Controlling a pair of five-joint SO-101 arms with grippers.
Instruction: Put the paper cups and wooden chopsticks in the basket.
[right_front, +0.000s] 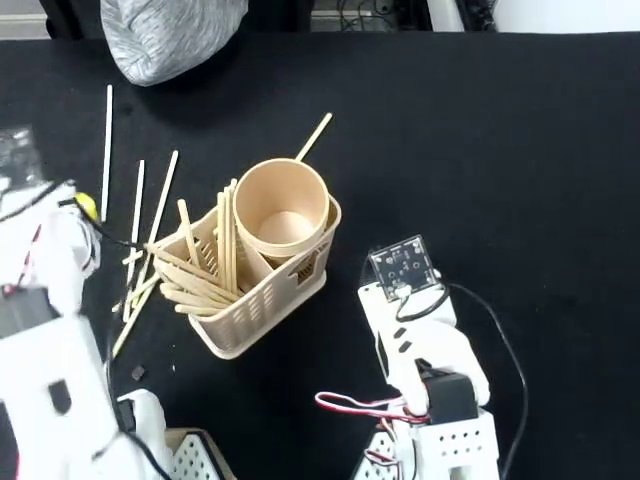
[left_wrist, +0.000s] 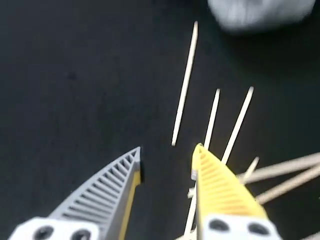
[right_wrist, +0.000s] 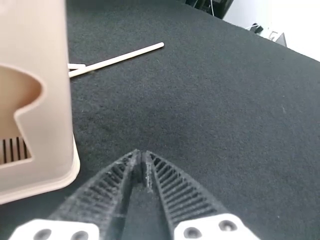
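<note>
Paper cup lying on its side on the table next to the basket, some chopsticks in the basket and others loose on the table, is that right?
Not quite. The paper cup stands inside the basket, mouth up, as the high view shows. The rest holds: some chopsticks are in the basket and loose chopsticks lie on the table.

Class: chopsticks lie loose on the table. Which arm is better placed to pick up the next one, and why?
Left, most likely. The left gripper hangs open close to several loose chopsticks. The right gripper is shut beside the basket, with just one chopstick nearby.
</note>
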